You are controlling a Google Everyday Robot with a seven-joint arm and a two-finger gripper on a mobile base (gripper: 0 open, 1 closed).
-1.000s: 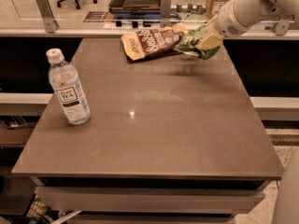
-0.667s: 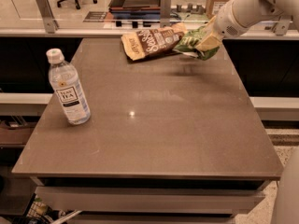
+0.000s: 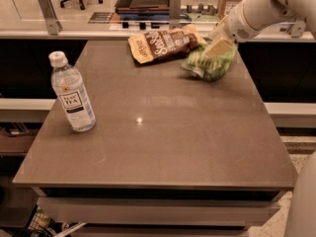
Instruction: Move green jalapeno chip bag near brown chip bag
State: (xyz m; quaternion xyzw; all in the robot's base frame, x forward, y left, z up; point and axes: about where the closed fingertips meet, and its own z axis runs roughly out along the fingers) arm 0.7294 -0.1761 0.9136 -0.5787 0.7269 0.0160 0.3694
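The green jalapeno chip bag [image 3: 210, 64] lies at the far right of the table, its left end just right of the brown chip bag [image 3: 163, 43], which lies flat at the far middle. My gripper [image 3: 217, 47] comes in from the upper right on the white arm [image 3: 256, 11]. It is open at the top of the green bag, with a tan finger pad [image 3: 218, 47] showing against it. The green bag is low on the table surface and nearly touches the brown bag's right end.
A clear water bottle [image 3: 73, 95] with a white cap and label stands upright at the table's left side. The brown table [image 3: 148, 142] has a counter with a glass rail behind its far edge. The robot's white body shows at the bottom right [image 3: 301, 201].
My gripper has opened and the green bag has come down a little toward the table surface, staying next to the brown bag. The bottle and the brown bag have not moved.
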